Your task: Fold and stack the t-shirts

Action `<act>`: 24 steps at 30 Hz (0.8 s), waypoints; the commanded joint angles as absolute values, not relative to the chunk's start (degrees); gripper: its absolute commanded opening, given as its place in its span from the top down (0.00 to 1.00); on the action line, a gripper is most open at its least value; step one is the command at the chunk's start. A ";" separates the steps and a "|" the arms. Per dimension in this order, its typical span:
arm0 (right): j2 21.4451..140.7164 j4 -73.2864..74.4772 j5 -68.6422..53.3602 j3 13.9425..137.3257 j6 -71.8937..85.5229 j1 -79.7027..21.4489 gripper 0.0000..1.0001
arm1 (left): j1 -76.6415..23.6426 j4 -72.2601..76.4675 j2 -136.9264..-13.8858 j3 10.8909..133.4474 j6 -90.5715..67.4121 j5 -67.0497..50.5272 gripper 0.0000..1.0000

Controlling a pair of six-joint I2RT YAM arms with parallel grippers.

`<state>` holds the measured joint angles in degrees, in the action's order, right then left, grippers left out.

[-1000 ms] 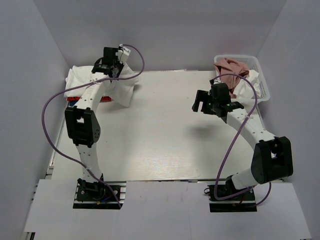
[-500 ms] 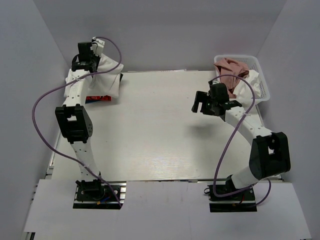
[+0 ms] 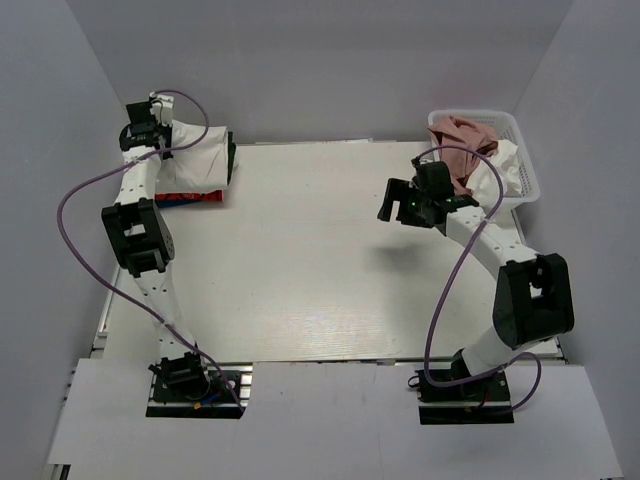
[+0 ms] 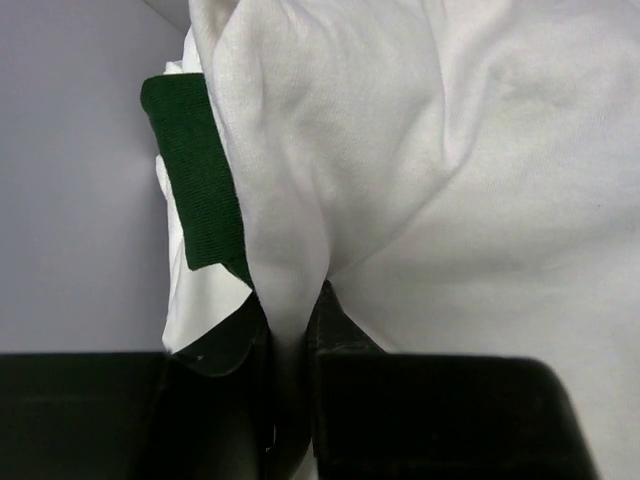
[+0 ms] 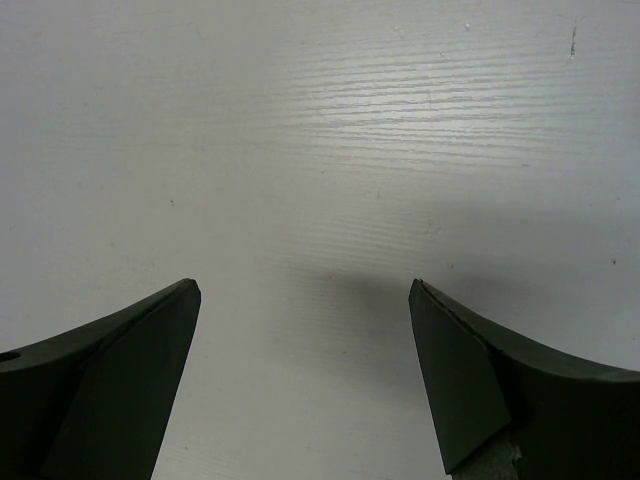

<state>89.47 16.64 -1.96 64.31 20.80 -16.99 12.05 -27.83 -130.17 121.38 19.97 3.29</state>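
Room: pale grey walls on three sides and a white table (image 3: 320, 270) with faint grain.
Top view, upper left: my left claw (image 3: 150, 125) hangs over the far corner of the table with the white t-shirt (image 3: 198, 160). The shirt is draped over a low stack (image 3: 188, 198) whose red and blue edges show just below it.
Top view, upper right: a white lattice basket (image 3: 522, 150) holds a dusty pink t-shirt (image 3: 460, 133) and another white garment (image 3: 497, 165), both crumpled. My right claw (image 3: 397, 208) hovers over bare table just left of the basket.
Left wrist view: my fingers are pinched tight on a ridge of the white t-shirt at lower centre. A dark green tee (image 4: 195, 180) peeks out at upper left, against the wall.
Right wrist view: my right claw's jaws are spread wide with nothing between them, only tabletop and its shadow.
Step in hand: I judge I am laying the folded white t-shirt onto the stack.
Next move: let the cloth settle flat, squared to the stack edges, then release without dragging the fold. My right claw then looks free to reach for the pink shirt.
Risk: pulling away early could tug the top layer askew.
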 commanded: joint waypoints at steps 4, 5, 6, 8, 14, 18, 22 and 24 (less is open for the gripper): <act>90.62 16.61 -3.52 67.32 21.18 -16.70 0.09 | 14.32 -23.73 -130.34 125.68 18.28 1.23 1.00; 90.70 16.70 -3.34 67.59 20.92 -17.05 0.09 | 14.33 -23.73 -130.34 125.68 18.28 1.23 1.00; 90.79 16.70 -3.34 67.85 20.83 -16.96 0.09 | 14.33 -23.21 -130.95 125.68 18.28 1.23 1.00; 90.97 16.61 -3.34 67.94 20.83 -16.96 0.09 | 14.85 -22.51 -130.96 125.68 16.88 2.27 1.00; 91.85 17.14 -4.48 68.82 21.00 -17.05 0.09 | 14.85 -22.50 -133.15 127.79 12.66 8.96 0.00; 91.14 17.58 -4.66 69.08 20.48 -16.96 0.09 | 14.85 -22.50 -130.61 128.41 9.94 12.37 0.00; 90.36 17.85 -5.27 69.08 19.95 -17.05 0.09 | 14.85 -23.36 -127.98 127.52 6.16 13.20 0.00; 89.39 17.58 -5.71 68.21 19.95 -16.96 0.09 | 14.85 -23.99 -125.53 127.53 5.10 11.35 0.00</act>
<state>91.46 17.67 -4.43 66.67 20.71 -16.99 14.90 -23.83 -133.40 125.82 8.38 11.51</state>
